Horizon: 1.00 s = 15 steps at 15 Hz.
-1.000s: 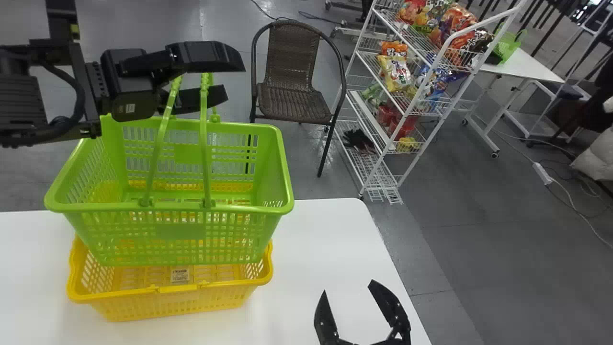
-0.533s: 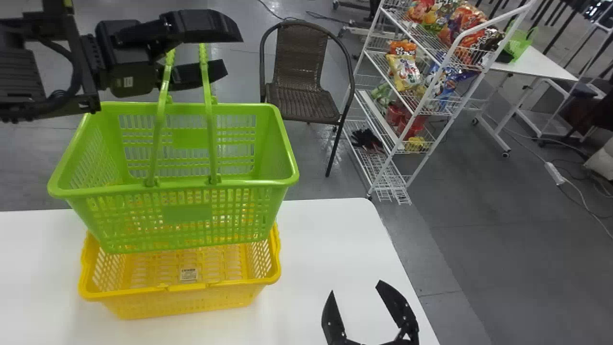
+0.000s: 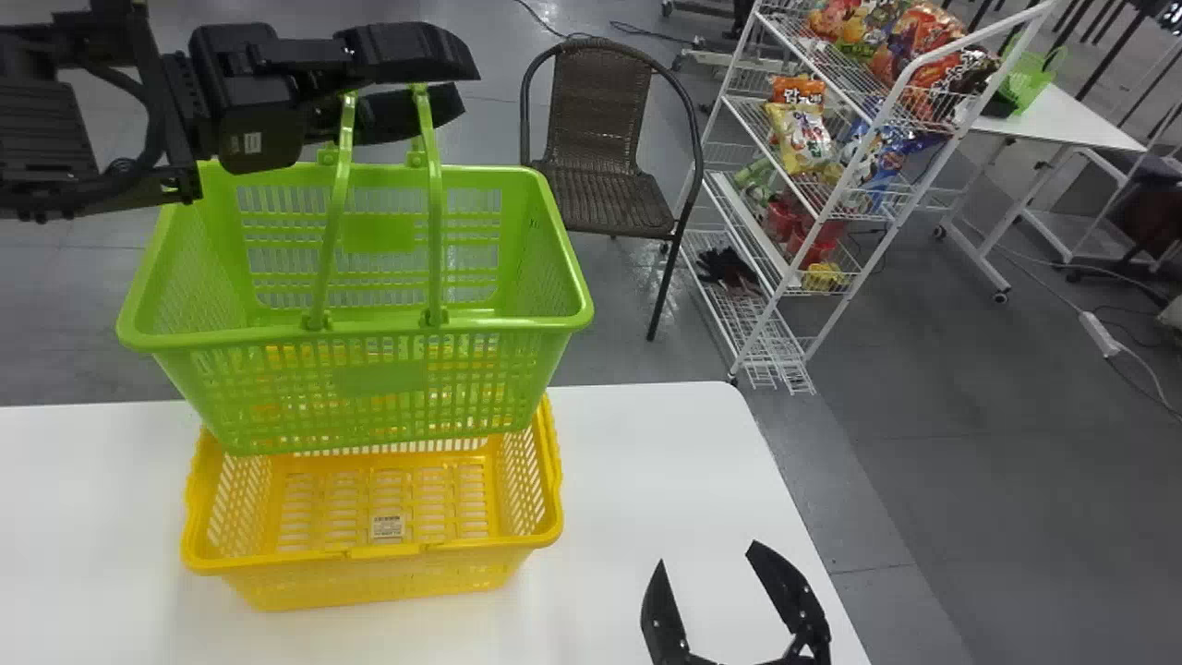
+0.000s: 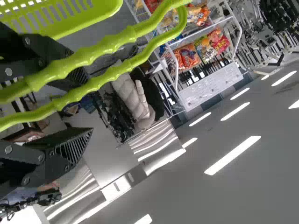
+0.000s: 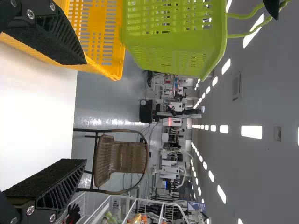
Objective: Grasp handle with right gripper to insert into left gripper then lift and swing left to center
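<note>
One lime-green basket [image 3: 379, 379] with latticed walls and two knobbly handles [image 3: 435, 212] hangs higher than one yellow basket [image 3: 369, 577] on one white table [image 3: 637, 480], its handles borne by the left gripper's [image 3: 469, 85] parted jaws, the right gripper's [image 3: 706, 552] gaping wide and empty.

Lower basket [image 3: 369, 580] on worktop [image 3: 646, 462], left of far right corner; upper basket [image 3: 379, 379] above it. Chair [image 3: 605, 196] beyond far edge, rack [image 3: 771, 356] right.
</note>
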Available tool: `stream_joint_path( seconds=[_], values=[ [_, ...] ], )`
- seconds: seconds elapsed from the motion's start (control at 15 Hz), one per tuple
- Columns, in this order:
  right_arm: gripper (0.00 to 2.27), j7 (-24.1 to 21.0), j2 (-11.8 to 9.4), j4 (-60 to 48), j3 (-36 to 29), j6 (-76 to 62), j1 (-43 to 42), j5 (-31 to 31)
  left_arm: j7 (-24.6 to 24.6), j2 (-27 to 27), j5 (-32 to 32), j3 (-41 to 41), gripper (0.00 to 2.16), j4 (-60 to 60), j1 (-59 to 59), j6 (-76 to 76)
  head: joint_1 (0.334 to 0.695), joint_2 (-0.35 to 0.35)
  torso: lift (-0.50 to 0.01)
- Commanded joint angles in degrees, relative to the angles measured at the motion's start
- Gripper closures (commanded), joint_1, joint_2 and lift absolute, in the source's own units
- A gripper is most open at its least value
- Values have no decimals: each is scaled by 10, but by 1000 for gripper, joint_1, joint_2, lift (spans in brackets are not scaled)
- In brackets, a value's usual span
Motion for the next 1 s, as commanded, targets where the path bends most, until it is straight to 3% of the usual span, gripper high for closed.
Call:
stream_joint_path(
  seconds=[0.0, 0.13, 0.2, 0.27, 0.93],
  values=[
    [63, 1, 0, 1, 0, 0, 0, 0, 1, 0, -2, 1, 1440, -1, -1, 0, 695, -292, 0],
    [63, 1, 0, 1, 0, 0, 0, 0, 1, 2, -2, 1, 1450, -1, -1, 1, 695, -291, 0],
    [63, 2, 0, 2, 0, 0, 0, 0, 3, 3, -2, 1, 1835, -1, -1, 0, 695, -290, 0],
    [63, 2, 0, 2, 0, 0, 0, 0, 5, 4, -2, 2, 1878, -1, -1, 1, 695, -288, 0],
    [63, 2, 0, 3, 3, 0, 0, 0, 15, 76, 14, 11, 1882, 0, 0, 5, 695, -243, 0]
  ],
)
